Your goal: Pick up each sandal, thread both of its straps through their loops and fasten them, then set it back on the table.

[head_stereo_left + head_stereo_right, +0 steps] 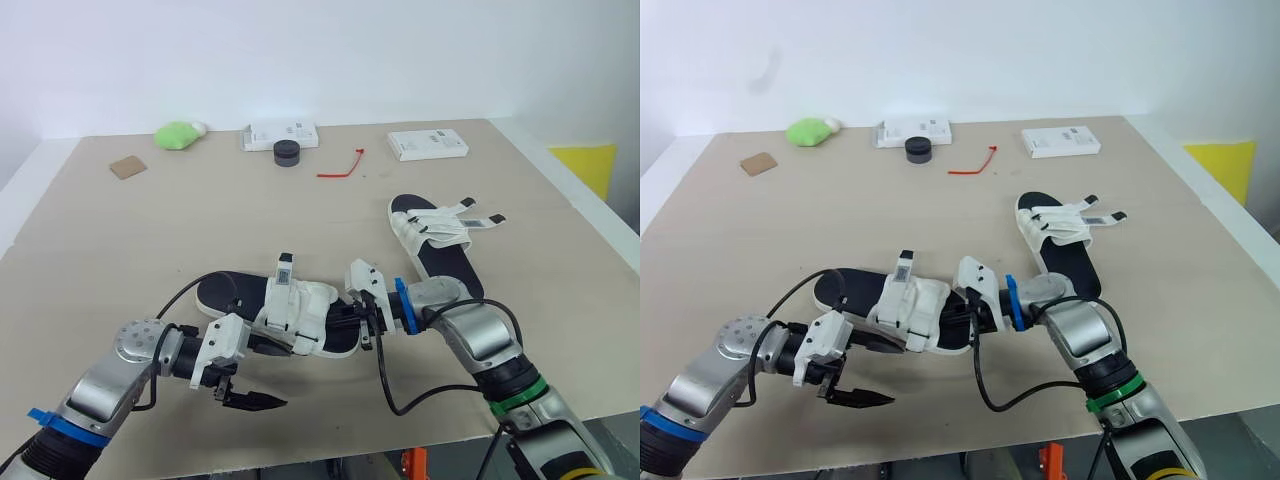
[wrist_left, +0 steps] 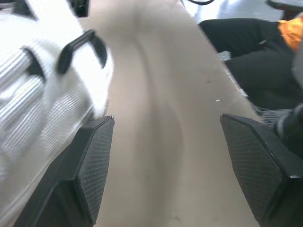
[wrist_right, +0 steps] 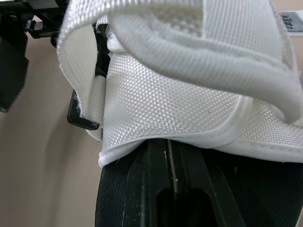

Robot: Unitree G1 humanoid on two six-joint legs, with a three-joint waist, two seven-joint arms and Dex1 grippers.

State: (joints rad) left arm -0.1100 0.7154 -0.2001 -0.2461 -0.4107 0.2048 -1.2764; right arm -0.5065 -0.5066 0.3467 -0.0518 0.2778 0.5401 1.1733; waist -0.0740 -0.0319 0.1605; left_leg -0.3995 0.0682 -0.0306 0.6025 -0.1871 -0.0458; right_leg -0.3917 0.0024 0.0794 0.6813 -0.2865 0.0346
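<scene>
Pale wooden tabletop [image 1: 100, 250]: the near sandal [image 1: 225, 292] lies between the arms, light, with a stiff sole and floppy woven straps [image 3: 189, 118]. The right gripper [image 1: 350, 322] jaws seemingly pinch its strap edge, a sound hold. The left gripper [image 1: 245, 398] jaws gape, empty.

R end effector [image 3: 168, 151] prob. pinching white sandal strap [image 3: 180, 109] edge, black loop [image 3: 81, 120] just beside.

Left arm [image 1: 110, 385]: elbow bent, forearm low, reaching toward midline. Left tool [image 1: 255, 400]: fingers spread wide, tips pointing right. Right arm [image 1: 480, 345]: elbow bent, forearm angled leftward. Right tool [image 1: 365, 318]: fingers pressed together.
</scene>
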